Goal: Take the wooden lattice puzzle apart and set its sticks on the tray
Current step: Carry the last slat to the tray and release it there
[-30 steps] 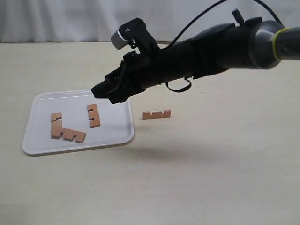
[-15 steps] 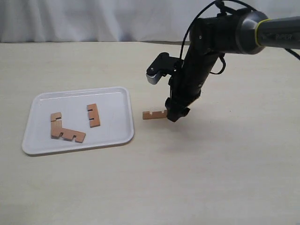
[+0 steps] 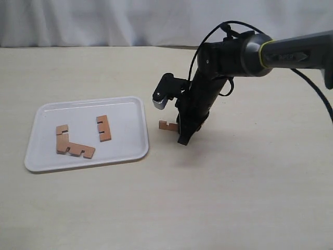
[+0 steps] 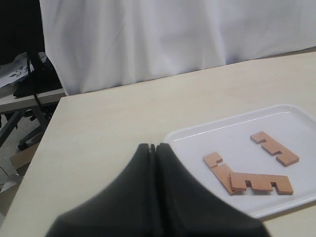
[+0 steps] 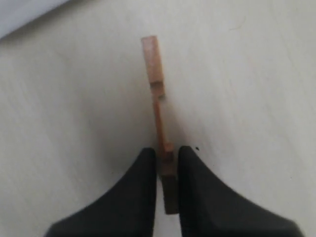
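Observation:
No assembled lattice shows; its sticks lie apart. Three reddish-brown notched sticks rest on the white tray [image 3: 125, 141]: one alone [image 3: 104, 128], two overlapping in an L [image 3: 62, 138] [image 3: 79, 150]. The left wrist view shows them too [image 4: 274, 148] [image 4: 260, 182]. A fourth stick [image 3: 167, 125] lies on the table just right of the tray. My right gripper [image 3: 183, 136] points down at its right end, fingers closed on both sides of the stick [image 5: 154, 74]. My left gripper [image 4: 153, 147] is shut and empty, near the tray's [image 4: 237, 118] corner, outside the exterior view.
The cream table top runs wide around the tray. A white curtain [image 3: 104, 21] hangs behind the table. The right arm's wrist camera [image 3: 161, 96] sits just above the table beside the tray's right rim. Past the table edge the left wrist view shows dark clutter [image 4: 29, 79].
The right arm swung from above the tray over to the fourth stick, came down, and its fingers now grip that stick's right end. The three sticks on the tray have not moved.

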Tool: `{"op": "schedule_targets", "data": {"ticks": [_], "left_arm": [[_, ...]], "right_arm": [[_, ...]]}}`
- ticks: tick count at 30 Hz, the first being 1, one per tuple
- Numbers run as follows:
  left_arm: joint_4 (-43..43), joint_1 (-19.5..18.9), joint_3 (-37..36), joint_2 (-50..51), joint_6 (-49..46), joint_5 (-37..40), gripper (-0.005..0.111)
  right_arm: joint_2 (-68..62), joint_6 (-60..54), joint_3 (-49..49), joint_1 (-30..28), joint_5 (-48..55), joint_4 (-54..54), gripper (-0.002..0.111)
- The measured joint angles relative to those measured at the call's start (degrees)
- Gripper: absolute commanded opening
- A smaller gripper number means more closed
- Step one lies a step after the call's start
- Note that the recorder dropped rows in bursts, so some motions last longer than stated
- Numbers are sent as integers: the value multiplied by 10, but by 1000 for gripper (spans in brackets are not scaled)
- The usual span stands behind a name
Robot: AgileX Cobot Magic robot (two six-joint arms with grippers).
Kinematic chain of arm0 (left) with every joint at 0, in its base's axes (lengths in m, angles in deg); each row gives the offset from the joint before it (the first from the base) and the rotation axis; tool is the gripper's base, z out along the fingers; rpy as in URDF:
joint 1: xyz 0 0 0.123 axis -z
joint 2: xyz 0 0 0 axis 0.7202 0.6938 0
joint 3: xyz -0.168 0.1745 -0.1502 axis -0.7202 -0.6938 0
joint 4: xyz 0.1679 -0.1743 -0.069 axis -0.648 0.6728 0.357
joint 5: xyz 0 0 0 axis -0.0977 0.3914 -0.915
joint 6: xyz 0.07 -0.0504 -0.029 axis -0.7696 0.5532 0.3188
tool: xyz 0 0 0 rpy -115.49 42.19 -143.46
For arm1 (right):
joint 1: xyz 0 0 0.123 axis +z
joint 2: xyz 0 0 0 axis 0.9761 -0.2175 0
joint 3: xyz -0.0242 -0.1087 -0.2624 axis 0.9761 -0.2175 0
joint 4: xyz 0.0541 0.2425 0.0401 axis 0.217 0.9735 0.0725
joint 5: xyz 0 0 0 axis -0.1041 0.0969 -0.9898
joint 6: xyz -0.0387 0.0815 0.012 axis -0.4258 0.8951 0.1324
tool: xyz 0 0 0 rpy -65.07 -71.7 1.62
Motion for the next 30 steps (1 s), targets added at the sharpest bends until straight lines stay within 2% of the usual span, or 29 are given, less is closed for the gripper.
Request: {"op": "schedule_targets", "data": {"ticks": [6,12,16,19,23,28,30], "left_arm": [[0,0,0,0,0,0,0],[0,0,0,0,0,0,0],[0,0,0,0,0,0,0],[0,0,0,0,0,0,0],[0,0,0,0,0,0,0],[0,0,0,0,0,0,0],[0,0,0,0,0,0,0]], "right_arm": [[14,0,0,0,13,11,5],[84,0,0,4,25,55,5],[118,29,1,48,2,36,5],[120,98,2,110,-37,-43,5],[88,280,2,197,-102,-247,5],[22,560,2,250,-116,-553,6],[-6,645,2,257,-110,-632,12]]}}
